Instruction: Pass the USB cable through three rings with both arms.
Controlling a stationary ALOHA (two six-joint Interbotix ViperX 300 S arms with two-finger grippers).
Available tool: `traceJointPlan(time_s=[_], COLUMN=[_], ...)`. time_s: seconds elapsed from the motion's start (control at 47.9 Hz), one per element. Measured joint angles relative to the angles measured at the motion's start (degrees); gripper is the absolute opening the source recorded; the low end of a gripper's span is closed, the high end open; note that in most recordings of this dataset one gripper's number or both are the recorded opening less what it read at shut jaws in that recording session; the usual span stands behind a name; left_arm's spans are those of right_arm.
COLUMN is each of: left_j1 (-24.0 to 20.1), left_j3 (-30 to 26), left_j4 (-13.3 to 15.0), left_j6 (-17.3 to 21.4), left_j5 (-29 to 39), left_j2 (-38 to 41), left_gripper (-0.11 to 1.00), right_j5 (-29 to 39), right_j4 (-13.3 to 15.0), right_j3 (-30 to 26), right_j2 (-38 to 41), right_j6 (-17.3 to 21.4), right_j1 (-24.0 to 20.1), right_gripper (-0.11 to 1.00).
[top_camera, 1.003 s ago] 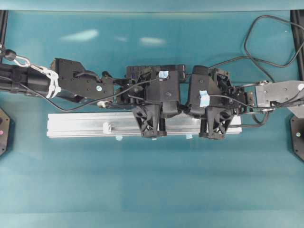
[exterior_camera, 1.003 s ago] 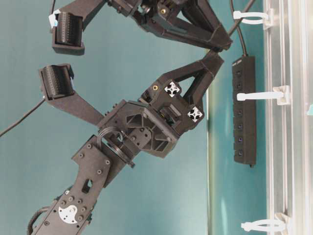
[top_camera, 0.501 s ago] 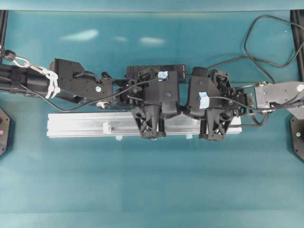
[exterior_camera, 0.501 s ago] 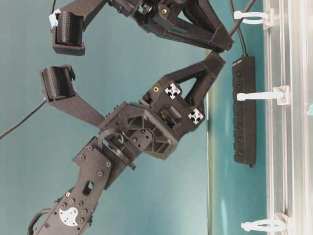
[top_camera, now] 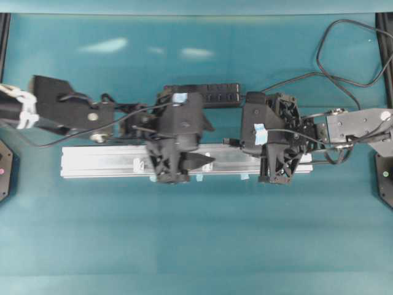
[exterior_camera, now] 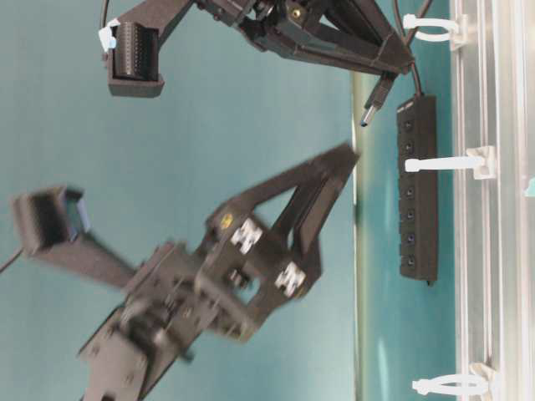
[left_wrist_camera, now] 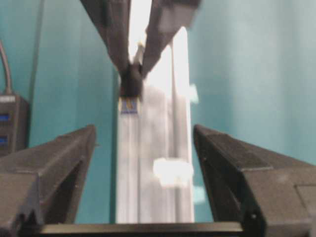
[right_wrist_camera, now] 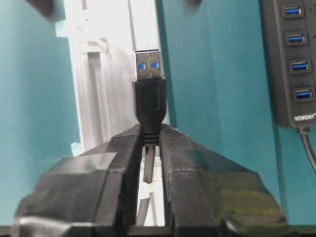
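Note:
The USB cable's black plug [right_wrist_camera: 149, 94] with its metal tip sticks out of my right gripper [right_wrist_camera: 150, 131], which is shut on it just behind the plug. In the table-level view the plug [exterior_camera: 374, 100] hangs off the right gripper [exterior_camera: 399, 65] near the top ring [exterior_camera: 426, 29]. The middle ring [exterior_camera: 443, 163] and bottom ring [exterior_camera: 451, 384] stand on the rail. My left gripper [left_wrist_camera: 144, 129] is open and holds nothing. It sits back from the plug [left_wrist_camera: 131, 84] over the rail, with a blurred white ring [left_wrist_camera: 173, 173] between its fingers [left_wrist_camera: 59, 163].
The silver rail [top_camera: 104, 161] runs across the table's middle under both grippers. A black multi-port hub [top_camera: 209, 92] lies behind it, and it also shows in the right wrist view as the hub [right_wrist_camera: 291, 59]. The slack cable loops at the back right [top_camera: 344, 55].
My left gripper has opened, let go of the plug and pulled back to the left along the rail. The right gripper keeps hold of the plug and has barely moved.

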State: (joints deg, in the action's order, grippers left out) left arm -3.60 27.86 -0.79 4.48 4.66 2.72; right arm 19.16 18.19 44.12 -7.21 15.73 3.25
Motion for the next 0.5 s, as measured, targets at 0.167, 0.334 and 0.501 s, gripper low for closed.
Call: traceJointPlan(time_s=[0.167, 0.334, 0.501], left_j1=[0.0, 0.0, 0.1], left_j3=[2.0, 3.8, 5.3], left_j4=[-0.1, -0.1, 0.0], left_j6=[0.0, 0.0, 0.0], left_j5=[-0.2, -0.3, -0.2], left_j2=[-4.0, -7.5, -9.6], left_gripper=[0.79, 0.79, 0.79], right_j5=[0.4, 1.9, 3.3], right_j4=[0.1, 0.0, 0.1], right_j3=[-0.7, -1.9, -2.3], right_j2=[0.6, 1.8, 3.8], right_j6=[0.0, -0.1, -0.1], right_j1=[-0.4, -1.7, -2.8], right_gripper=[-0.07, -0.07, -0.07])
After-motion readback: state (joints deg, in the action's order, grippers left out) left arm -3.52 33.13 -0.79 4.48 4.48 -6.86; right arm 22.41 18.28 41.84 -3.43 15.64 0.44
